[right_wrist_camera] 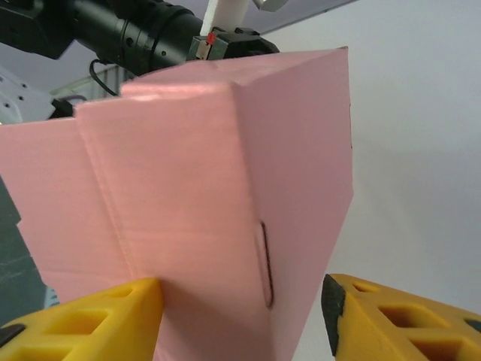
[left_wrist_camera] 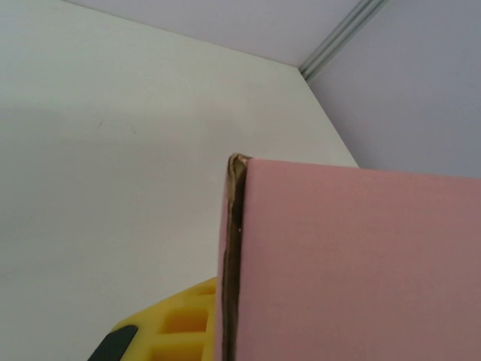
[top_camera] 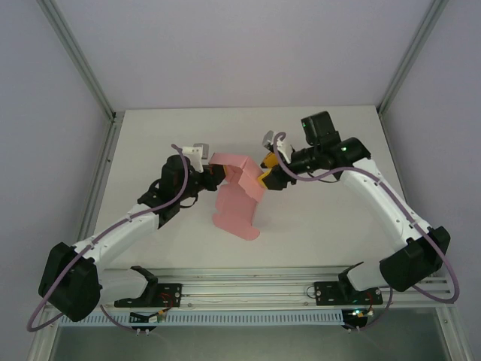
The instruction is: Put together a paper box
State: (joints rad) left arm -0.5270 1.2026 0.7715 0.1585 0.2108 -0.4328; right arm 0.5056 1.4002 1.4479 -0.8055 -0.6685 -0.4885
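Right wrist: right gripper spread around folded paper box; left gripper closed on its edge.

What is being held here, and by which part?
The paper box: left tool closed on its top-left edge, right tool straddling its right fold; right grip's firmness unclear.

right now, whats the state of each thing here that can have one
paper box: partly folded, not yet a box; top end raised between the two grippers, bottom flap up off the table
left gripper: at the box's left edge; closed on it
right gripper: fingers apart either side of a folded section of the box; whether it is clamping cannot be told
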